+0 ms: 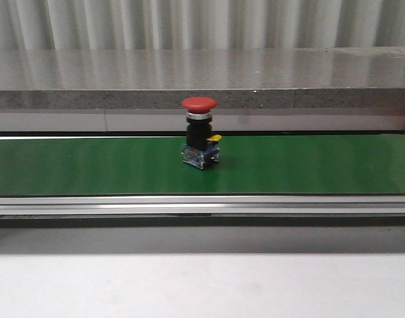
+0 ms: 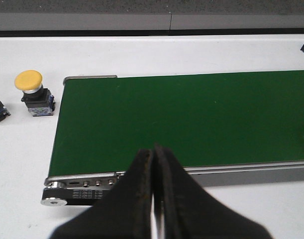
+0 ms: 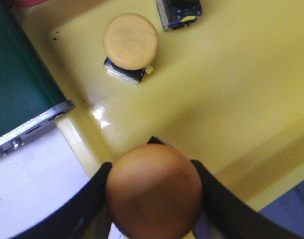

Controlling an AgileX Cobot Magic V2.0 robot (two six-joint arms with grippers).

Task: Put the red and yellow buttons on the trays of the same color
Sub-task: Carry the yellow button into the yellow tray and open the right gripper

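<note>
- The right claw (image 3: 154, 199) grips a domed yellow button (image 3: 154, 191) over the glossy yellow tray (image 3: 231, 99), near another, seemingly matte, yellow-capped button (image 3: 130, 42).
- The left claw (image 2: 152, 199) is closed, empty, above the green belt (image 2: 191, 119).
- A red mushroom button (image 1: 199, 132) stands upright mid-belt.

White desk (image 2: 142, 55): carries a green conveyor belt (image 2: 191, 119) and a yellow tray (image 3: 231, 99). One yellow button (image 2: 32, 92) stands on the desk, just beside the belt's end.

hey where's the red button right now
The red button stands upright on the green conveyor belt, about mid-belt in the front view, with neither gripper near it there.
</note>
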